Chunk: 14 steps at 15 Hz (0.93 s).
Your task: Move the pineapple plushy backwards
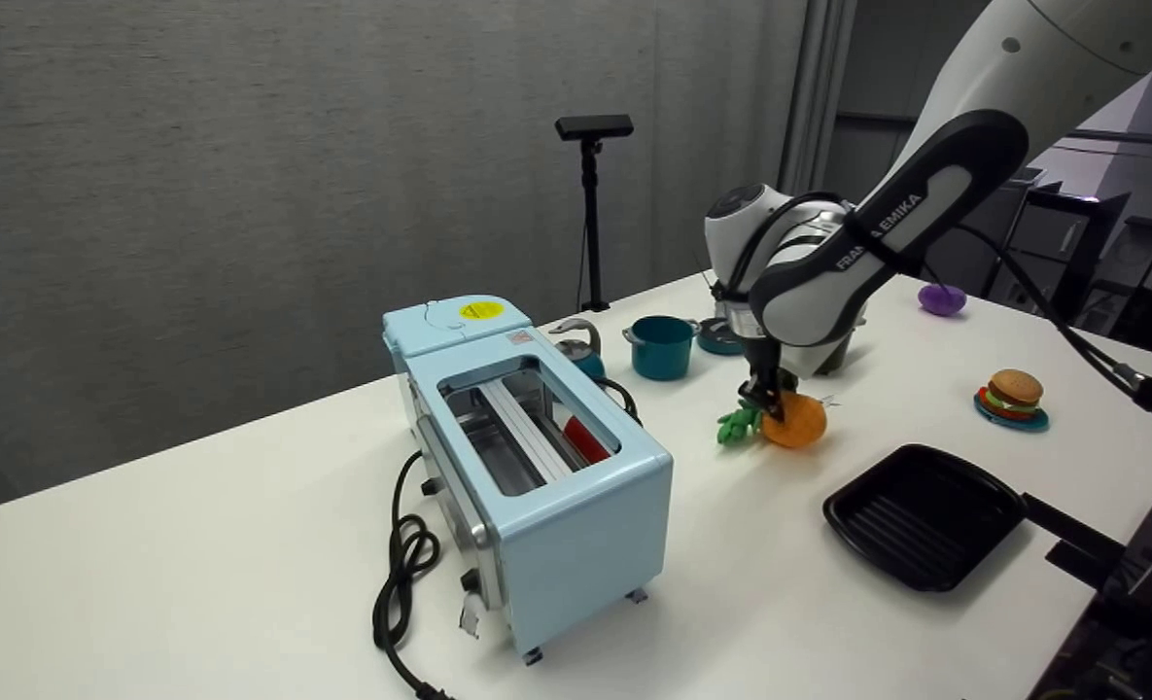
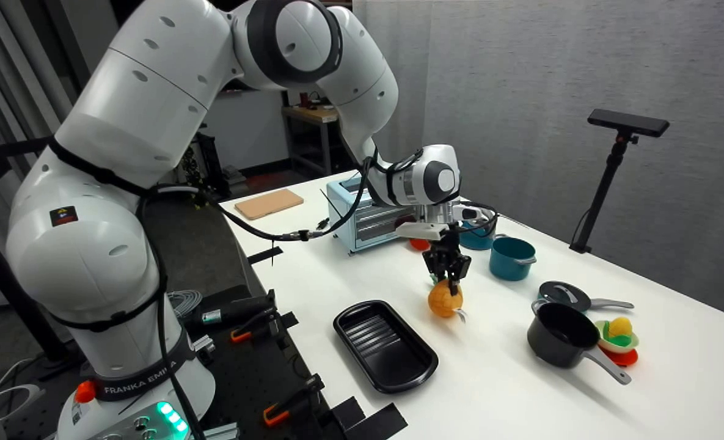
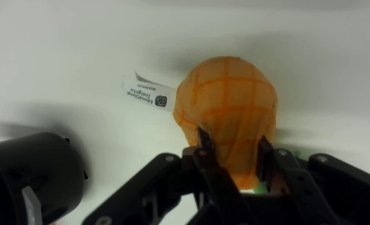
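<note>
The pineapple plushy is orange and rounded with a green leafy tuft. It shows in both exterior views [image 1: 799, 422] [image 2: 443, 302] and in the wrist view [image 3: 228, 90]. My gripper [image 3: 231, 132] points down with one finger on each side of the plushy. The fingers press into the cloth, which creases between them. In both exterior views the gripper [image 1: 775, 401] [image 2: 451, 282] is at the plushy. The tuft points toward the toaster oven and is mostly hidden in the wrist view. A white tag sticks out of the plushy. I cannot tell whether the plushy touches the table.
A black grill pan [image 1: 925, 520] lies near the plushy. The light blue toaster oven [image 1: 585, 554] stands on the tuft side. A teal pot [image 2: 512, 260] and a black saucepan [image 2: 560, 336] stand nearby. A burger toy [image 1: 1013, 391] sits on a teal plate.
</note>
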Each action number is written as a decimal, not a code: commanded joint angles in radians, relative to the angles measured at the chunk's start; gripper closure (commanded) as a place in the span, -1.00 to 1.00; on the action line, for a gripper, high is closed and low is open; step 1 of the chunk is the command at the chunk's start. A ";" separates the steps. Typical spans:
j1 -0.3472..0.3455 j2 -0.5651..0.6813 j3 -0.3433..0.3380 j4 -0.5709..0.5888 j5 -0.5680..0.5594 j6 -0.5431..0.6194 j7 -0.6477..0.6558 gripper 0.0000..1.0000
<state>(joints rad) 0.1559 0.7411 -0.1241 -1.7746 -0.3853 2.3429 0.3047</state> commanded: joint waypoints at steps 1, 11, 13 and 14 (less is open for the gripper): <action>0.002 -0.063 -0.001 -0.033 0.030 0.028 0.008 0.91; -0.003 -0.114 -0.016 0.070 0.215 -0.136 0.218 0.91; -0.010 -0.111 -0.017 0.100 0.261 -0.179 0.276 0.91; -0.014 -0.109 -0.016 0.114 0.282 -0.197 0.297 0.91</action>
<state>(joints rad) 0.1546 0.6366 -0.1413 -1.7069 -0.1706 2.2169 0.5330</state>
